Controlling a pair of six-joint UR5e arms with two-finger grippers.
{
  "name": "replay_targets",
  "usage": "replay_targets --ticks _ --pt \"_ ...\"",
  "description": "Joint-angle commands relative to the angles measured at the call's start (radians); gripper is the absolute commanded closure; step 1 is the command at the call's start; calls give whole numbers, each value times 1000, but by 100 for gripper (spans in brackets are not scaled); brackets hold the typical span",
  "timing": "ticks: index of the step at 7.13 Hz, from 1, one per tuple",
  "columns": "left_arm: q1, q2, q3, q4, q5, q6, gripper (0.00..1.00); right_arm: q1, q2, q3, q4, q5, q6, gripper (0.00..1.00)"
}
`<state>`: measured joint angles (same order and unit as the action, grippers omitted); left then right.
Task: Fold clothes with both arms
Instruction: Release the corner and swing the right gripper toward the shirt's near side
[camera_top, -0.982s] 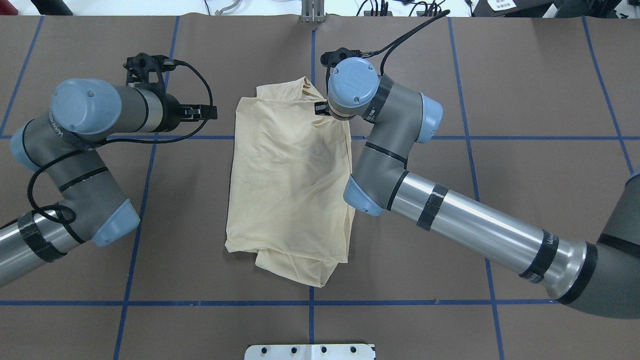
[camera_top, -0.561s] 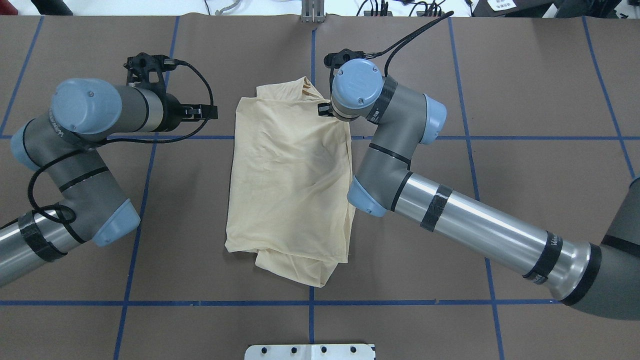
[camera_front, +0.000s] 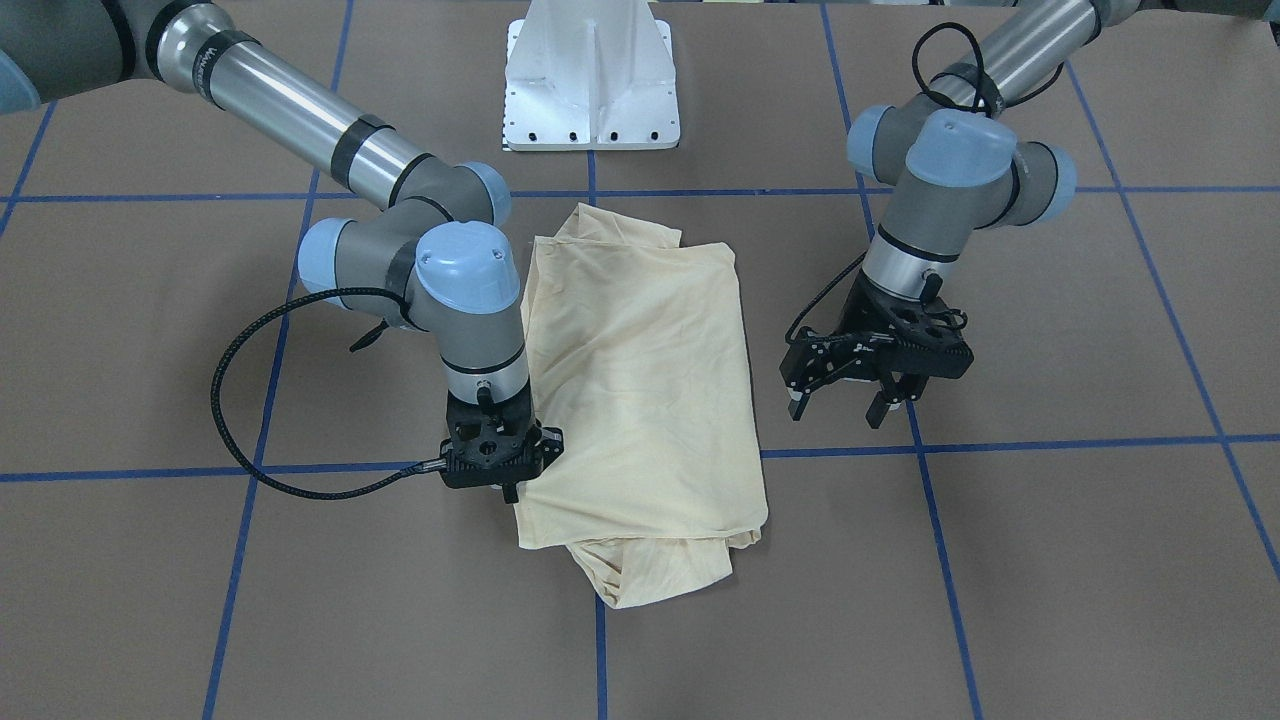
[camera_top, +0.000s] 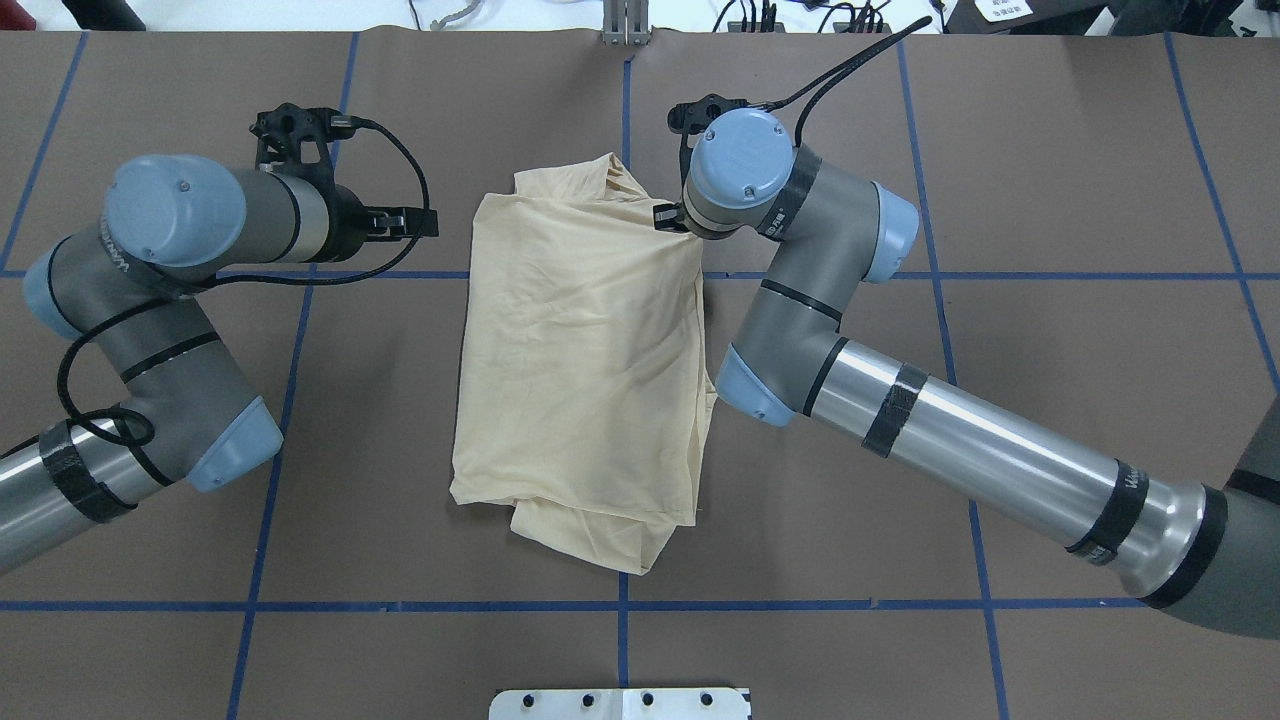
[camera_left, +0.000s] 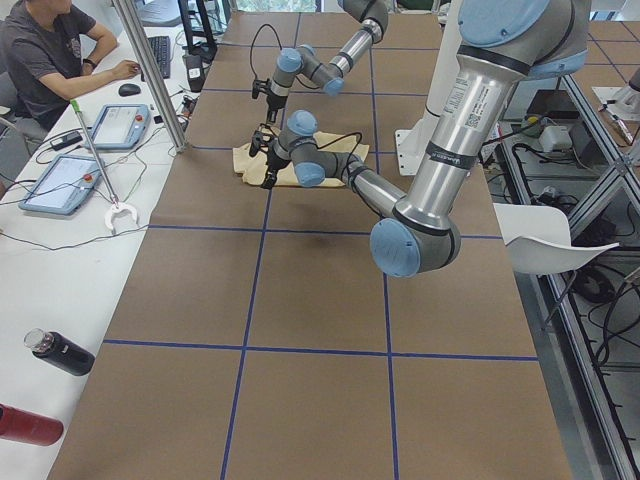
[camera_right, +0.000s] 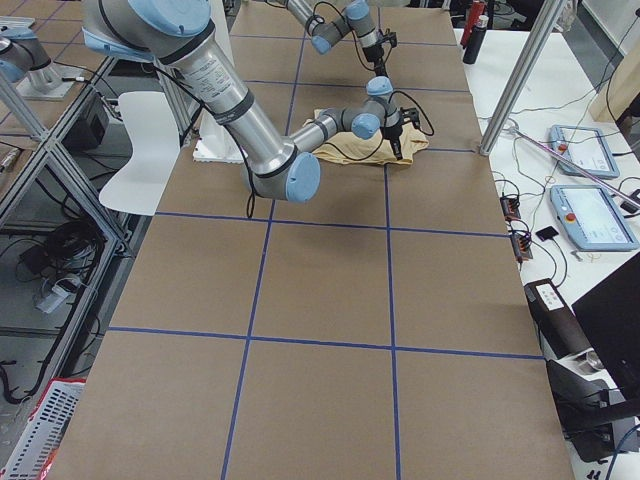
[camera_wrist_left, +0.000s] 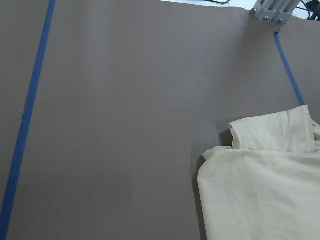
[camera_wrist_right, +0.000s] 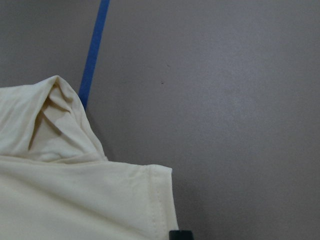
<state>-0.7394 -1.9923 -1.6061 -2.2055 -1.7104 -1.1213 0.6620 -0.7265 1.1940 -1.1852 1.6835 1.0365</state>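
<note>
Since the earlier overhead frames, the right arm (camera_top: 960, 440) of silver-grey tube with light blue joint caps has carried its wrist a little to the right. Its black two-finger right gripper (camera_front: 508, 484) has moved with it and now stands at the far right corner of the shirt. The matching left arm (camera_top: 150, 330) has not shifted.

The pale cream-yellow thin-fabric long-sleeved T-shirt (camera_top: 580, 370) lies folded into an oblong at the middle of the brown paper-covered table (camera_top: 1050, 150). It sits across the central blue tape line (camera_top: 621, 640). Its long axis runs near to far, and loose layers show at both short ends.

The right gripper is against the shirt's hem. Its jaws are hidden under the wrist, so it cannot be told whether they grip fabric. The black two-finger left gripper (camera_front: 837, 413) hovers with jaws spread wide and holds nothing.

The shirt lies to the right of the left gripper, whose jaws are level with the far left corner but apart from it. The right gripper is the nearer to fabric. A near-to-far fold likely requires both grippers on the far corners, so the left gripper probably has to close that gap first.
</note>
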Motion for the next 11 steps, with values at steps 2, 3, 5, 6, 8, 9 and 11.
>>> replay_targets --ticks 2,3,5,6,8,9,11 --pt "0 4 -6 1 -2 0 0 19 -25 100 -11 119 55 0" --pt "0 9 -12 1 -2 -2 0 18 -92 195 -14 130 116 0" --pt "2 24 -53 1 -9 -8 0 -8 -219 413 -98 159 199 0" --pt "2 39 -84 1 -30 -43 0 -34 -244 467 -111 159 290 0" --pt "43 40 -112 -5 -78 -191 0 -102 -306 547 -106 150 431 0" --pt "87 56 -114 -63 -77 -283 0 -140 -326 576 -106 131 501 0" --pt "127 136 -129 -201 -77 -350 0 -235 -347 598 -105 55 652 0"
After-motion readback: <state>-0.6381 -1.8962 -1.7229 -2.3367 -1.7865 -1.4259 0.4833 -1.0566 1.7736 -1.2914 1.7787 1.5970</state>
